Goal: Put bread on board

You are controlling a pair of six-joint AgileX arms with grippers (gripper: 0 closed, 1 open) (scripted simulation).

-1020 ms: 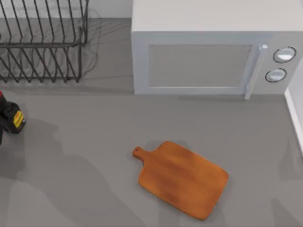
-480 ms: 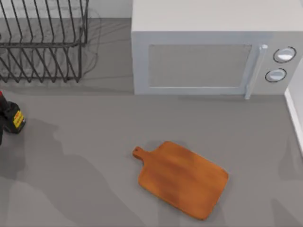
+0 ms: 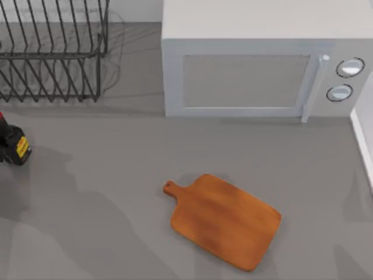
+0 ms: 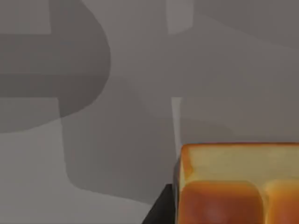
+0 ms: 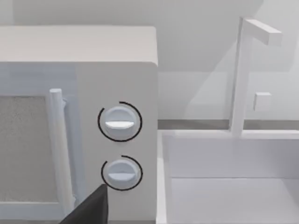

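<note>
Almost nothing has moved since a sec ago: top view is unchanged apart from a dark bit of the left arm [image 3: 13, 146], which has slid slightly further out of frame by the black bottle with its yellow label at the table's left edge. Flat reddish-brown wooden cutting board [image 3: 224, 220], rounded rectangle w/ short holed handle, lies where it was on the grey table [image 3: 116, 175], right of centre at the near edge, handle pointing up-left, top bare.

Small golden-orange chunk of bread [image 4: 238, 184] w/ darker brown crust shows close up in the left wrist view, over grey tabletop, w/ a dark bit of the left gripper's finger [image 4: 161, 210] right beside it. Can't tell if that gripper is clenched on the bread or loose.

White microwave [image 3: 256, 58] stands at the back, door shut, two round dials [image 5: 120, 122] at its right end. Black wire dish rack [image 3: 52, 49] at back left. Right wrist view faces the microwave's dial side and a white sink basin [image 5: 224, 177] w/ a white tap [image 5: 240, 70] next to it; a dark corner of the right gripper [image 5: 91, 210] pokes in, state can't be told.
</note>
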